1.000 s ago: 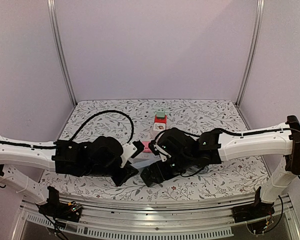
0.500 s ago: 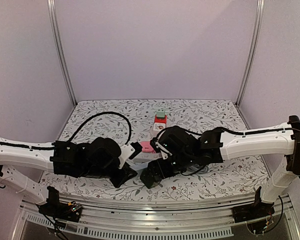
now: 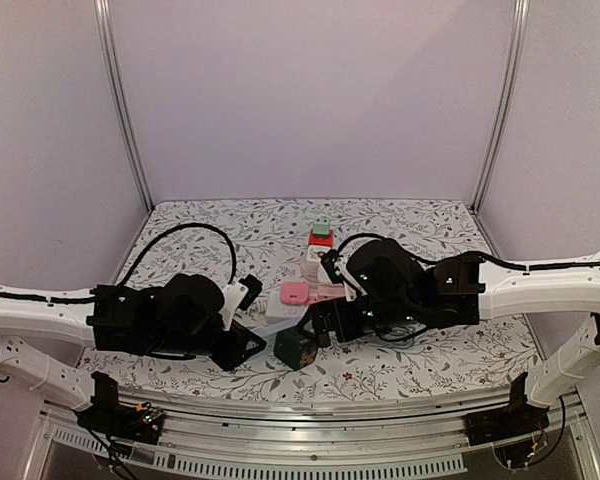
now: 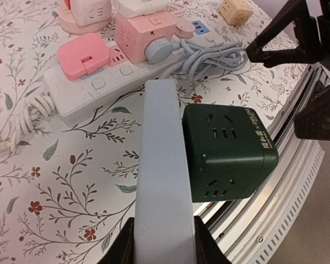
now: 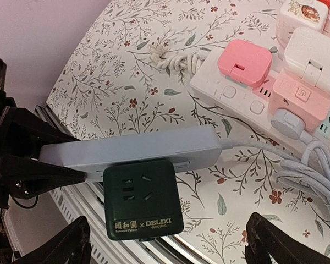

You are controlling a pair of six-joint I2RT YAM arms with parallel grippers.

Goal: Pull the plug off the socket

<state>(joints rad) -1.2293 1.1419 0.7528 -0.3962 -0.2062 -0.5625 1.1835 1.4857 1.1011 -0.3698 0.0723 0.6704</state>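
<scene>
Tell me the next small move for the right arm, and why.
Probably close the right gripper on the dark green cube plug. Its jaws stand wide open with the plug just ahead between them, the plug is not yet out of the pale blue power strip, and the left gripper clamps that strip.

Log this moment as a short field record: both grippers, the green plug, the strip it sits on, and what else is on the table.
left gripper: fingers clamped on one end of the pale blue power strip
right gripper: fingers wide apart on either side of the dark green cube plug, not touching it
plug: seated against the blue strip, not yet pulled off
nearby: white power strip carrying pink adapters, lying on the floral table cover
</scene>
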